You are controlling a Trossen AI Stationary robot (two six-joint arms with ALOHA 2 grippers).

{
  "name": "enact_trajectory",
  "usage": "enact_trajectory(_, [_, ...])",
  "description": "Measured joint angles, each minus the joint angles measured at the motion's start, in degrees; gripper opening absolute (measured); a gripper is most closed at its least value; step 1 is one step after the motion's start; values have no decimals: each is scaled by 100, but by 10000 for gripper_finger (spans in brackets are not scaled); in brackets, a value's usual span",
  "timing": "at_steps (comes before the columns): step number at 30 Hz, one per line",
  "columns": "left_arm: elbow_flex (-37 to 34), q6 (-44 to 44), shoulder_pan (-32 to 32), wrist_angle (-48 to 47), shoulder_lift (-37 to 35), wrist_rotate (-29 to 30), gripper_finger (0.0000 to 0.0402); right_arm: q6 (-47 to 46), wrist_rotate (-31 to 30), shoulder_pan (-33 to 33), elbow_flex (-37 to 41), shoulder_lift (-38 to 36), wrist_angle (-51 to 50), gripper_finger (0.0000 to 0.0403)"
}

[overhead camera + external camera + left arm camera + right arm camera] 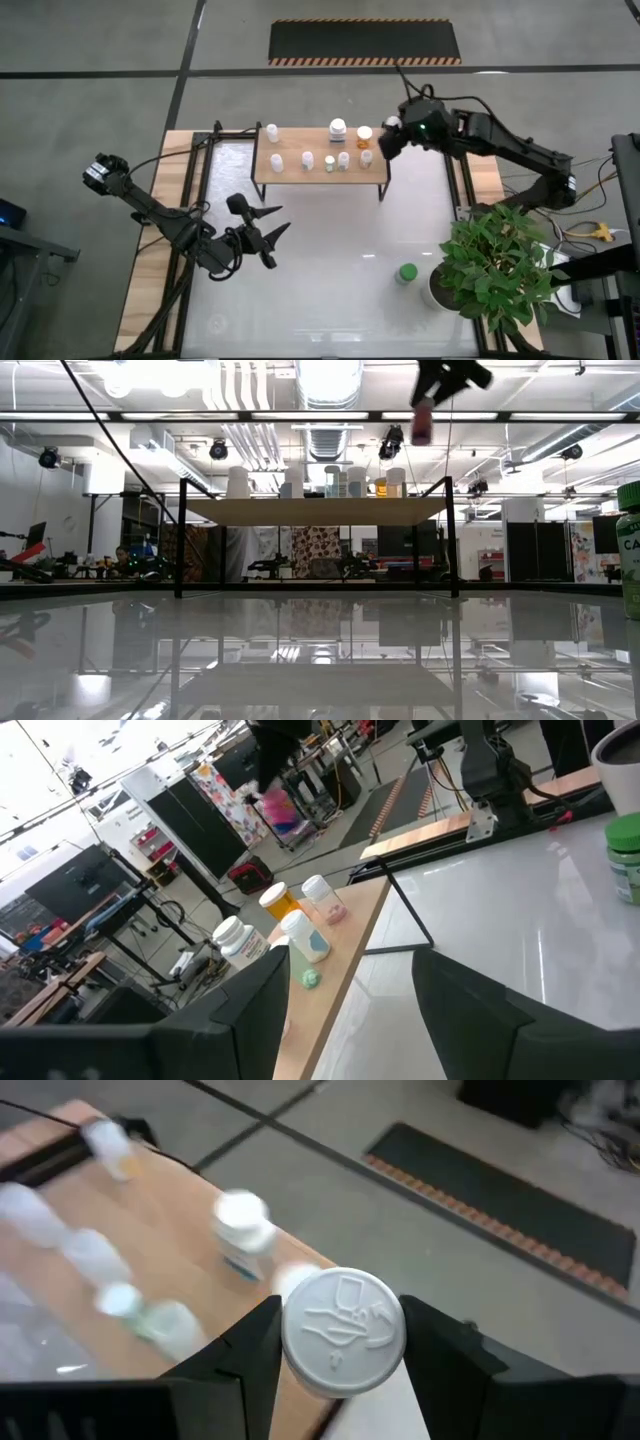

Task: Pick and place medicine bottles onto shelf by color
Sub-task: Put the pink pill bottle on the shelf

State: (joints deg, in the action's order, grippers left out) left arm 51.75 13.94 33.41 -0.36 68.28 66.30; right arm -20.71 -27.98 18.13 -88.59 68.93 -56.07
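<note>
The light-wood shelf (320,172) stands at the table's far middle with several medicine bottles on its top, among them an orange one (365,134) and a larger white one (338,128). My right gripper (391,131) hangs high over the shelf's right end, shut on a pink-maroon bottle (422,422) with a white cap (343,1330). A green bottle (406,272) stands on its base on the table, near right. My left gripper (285,218) is open above the table, left of centre, with nothing between its fingers (255,995). My right gripper pinches the pink-maroon bottle at its top, by the sides of the white cap (290,1342), between its two fingers. The fingers slant down from above, and the cap's top faces back toward the wrist. The bottle hangs below the fingers, lifted clear, higher than the bottles on the shelf.
A potted green plant (497,265) fills the near right corner, close to the green bottle. The shelf's black legs (181,540) stand on the glossy white tabletop (330,300). Wooden rails (150,270) run along the table's left and right sides.
</note>
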Motion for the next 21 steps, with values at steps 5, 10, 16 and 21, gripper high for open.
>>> enact_trajectory(5, [-2, -9, 0, 23, -34, 2, 195, 248, 335, -287, -1038, 772, -95, 171])
enact_trajectory(10, [-79, 2, -2, 245, -134, 13, 195, 512, 1063, -371, -1973, 1694, -65, 171])
enact_trajectory(16, [-273, -8, 14, 674, -410, 22, 195, 981, 1298, -389, -3174, 2921, -66, 171])
enact_trajectory(21, [-502, 10, 110, 1077, -634, 24, 195, 1305, 1386, -327, -4154, 3809, -37, 171])
